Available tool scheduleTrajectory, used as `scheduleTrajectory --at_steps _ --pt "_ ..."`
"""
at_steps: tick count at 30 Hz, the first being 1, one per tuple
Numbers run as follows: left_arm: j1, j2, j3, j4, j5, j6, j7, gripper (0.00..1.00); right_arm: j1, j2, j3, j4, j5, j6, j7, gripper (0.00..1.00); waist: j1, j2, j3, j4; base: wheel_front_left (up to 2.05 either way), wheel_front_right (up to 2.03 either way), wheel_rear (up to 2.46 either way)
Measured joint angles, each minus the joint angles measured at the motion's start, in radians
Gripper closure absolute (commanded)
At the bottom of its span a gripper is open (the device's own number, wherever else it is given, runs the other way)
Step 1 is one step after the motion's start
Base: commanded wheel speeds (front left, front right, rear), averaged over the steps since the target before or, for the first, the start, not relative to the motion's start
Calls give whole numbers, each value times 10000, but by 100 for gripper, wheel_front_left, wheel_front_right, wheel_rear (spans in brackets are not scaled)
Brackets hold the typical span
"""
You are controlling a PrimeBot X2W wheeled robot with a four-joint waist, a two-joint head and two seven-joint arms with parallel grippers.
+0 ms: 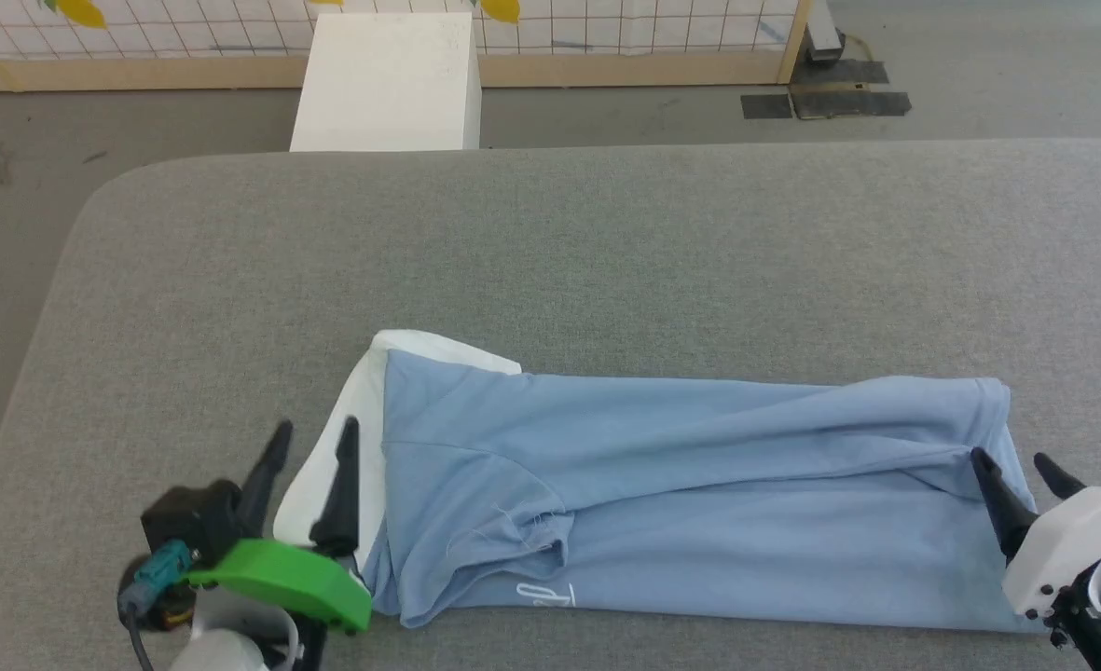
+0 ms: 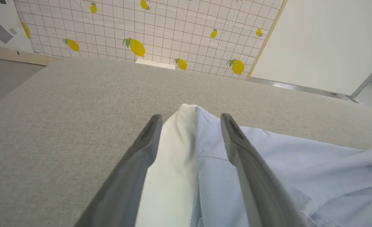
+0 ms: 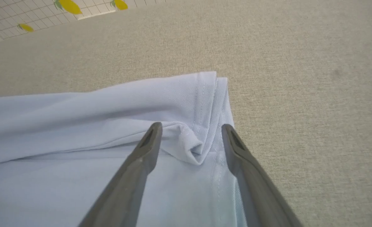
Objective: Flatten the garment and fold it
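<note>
Grey surface, garment; left hand, right hand spread

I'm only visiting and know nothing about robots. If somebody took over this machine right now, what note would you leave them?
Left gripper: open, fingers on either side of the white collar end; nothing held.
Right gripper: open, over a bunched tuck at the hem end; nothing held.
Garment: lies on the grey table as a long strip, left to right.
Done: it appears folded lengthwise.
Left: probably smooth the creases and the tuck, then fold end to end.
</note>
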Motion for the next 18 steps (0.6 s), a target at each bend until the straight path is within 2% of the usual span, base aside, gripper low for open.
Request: scheduleTrajectory --at_steps 4,9,13,18 --pt "-439 -140 485 209 836 161 -188 0 47 510 -667 -345 -109 0 -355 0 0 0 -86 35 0 0 0" --pt "-887 -635 1325 148 1933 42 -207 0 -44 1085 -1404 -267 -416 0 -571 0 0 0 -106 131 0 0 0" --pt "-988 -1039 1896 299 2660 -293 -222 0 -548 1453 -2107 316 -744 -2 -600 0 0 0 -87 133 0 0 0" --pt "-992 -1569 2309 568 3189 -823 -221 0 -1258 1647 -2765 1540 -1356 -2 -8 0 0 0 -58 130 0 0 0"
